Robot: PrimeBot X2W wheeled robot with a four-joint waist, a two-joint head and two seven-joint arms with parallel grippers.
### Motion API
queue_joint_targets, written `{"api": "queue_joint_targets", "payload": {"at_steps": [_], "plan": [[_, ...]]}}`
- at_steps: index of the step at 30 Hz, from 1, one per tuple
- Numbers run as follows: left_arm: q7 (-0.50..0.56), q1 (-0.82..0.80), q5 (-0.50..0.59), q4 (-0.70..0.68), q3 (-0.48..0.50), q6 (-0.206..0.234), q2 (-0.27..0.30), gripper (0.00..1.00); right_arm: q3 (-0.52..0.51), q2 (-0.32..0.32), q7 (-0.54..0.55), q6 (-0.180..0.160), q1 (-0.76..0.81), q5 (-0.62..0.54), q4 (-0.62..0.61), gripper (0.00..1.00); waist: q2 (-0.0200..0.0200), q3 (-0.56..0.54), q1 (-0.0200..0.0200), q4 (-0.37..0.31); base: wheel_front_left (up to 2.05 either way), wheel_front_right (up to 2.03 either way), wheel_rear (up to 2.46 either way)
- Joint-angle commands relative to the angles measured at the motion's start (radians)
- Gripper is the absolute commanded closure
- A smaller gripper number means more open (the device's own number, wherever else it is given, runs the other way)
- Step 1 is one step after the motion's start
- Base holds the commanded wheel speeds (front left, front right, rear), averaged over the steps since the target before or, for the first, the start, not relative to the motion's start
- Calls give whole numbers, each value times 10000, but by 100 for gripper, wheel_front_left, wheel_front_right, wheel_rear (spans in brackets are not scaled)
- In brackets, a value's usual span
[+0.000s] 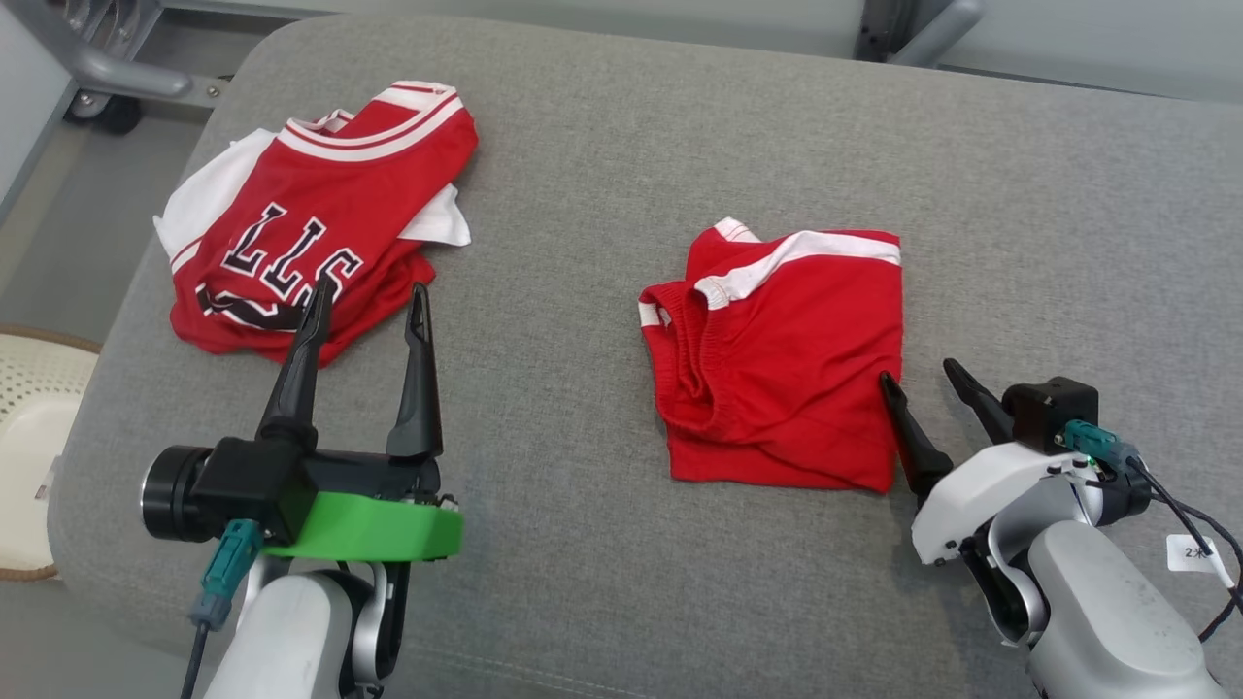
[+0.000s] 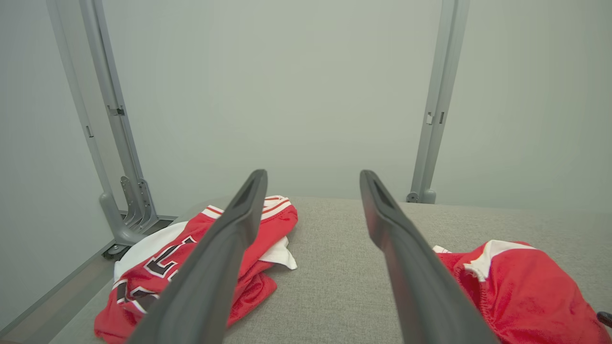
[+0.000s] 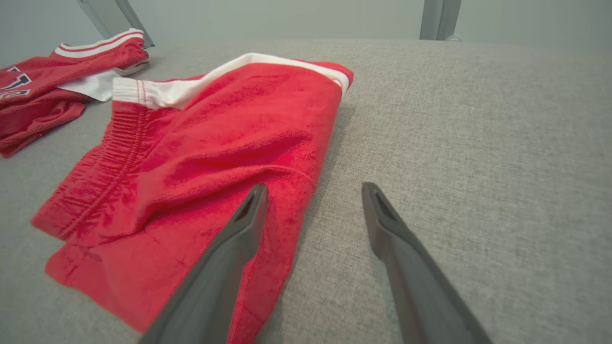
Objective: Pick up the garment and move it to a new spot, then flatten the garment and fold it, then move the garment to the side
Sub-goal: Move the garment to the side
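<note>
A broad grey fabric cushion (image 1: 602, 175) carries a crumpled red-and-white lettered jersey (image 1: 320, 223) at far left and nearly square folded red shorts (image 1: 796, 369) right of centre, their elastic waistband facing left and a white stripe along the far edge. Off the cushion's left edge sits a cream perforated basket (image 1: 29, 388), contents unclear. The left gripper (image 1: 369, 291) is spread and empty near the jersey. The right gripper (image 1: 918, 374), also spread, straddles the shorts' right edge.

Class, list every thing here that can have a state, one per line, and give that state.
red shorts, folded, lying flat on the grey cushion.
red jersey, crumpled in a heap.
white garment, partly covered by the jersey.
left pincer, open, empty.
right pincer, open, empty, at the shorts' right edge.
</note>
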Motion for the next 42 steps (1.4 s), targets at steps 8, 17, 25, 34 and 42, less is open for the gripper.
{"api": "queue_joint_targets", "payload": {"at_steps": [8, 17, 25, 34, 42], "plan": [[-116, -325, 179, 189, -10, -143, -250, 0, 901, -145, 150, -3, -1072, 1084, 1574, 0, -1, 583, 0, 638, 0, 0, 0], [-134, -373, 296, 287, 25, -201, -358, 0, 2288, -655, 333, -9, -1471, 2398, 1629, 100, -1, 552, 0, 334, 0, 0, 0], [-135, -205, 418, 67, 234, -169, -154, 0, 3188, -1105, -245, -9, -1701, 2675, 896, 100, -1, 598, 0, -735, 0, 0, 0], [182, -489, 632, -398, 297, -161, 330, 0, 4192, -1823, -706, -9, -1946, 2649, -41, 100, -1, 1027, 0, -3514, 0, 0, 0], [854, -951, 908, -997, 137, -254, 712, 0, 5287, -2191, -832, -9, -2929, 2899, 19, 100, -1, 1799, 0, -5394, 0, 0, 0]]}}
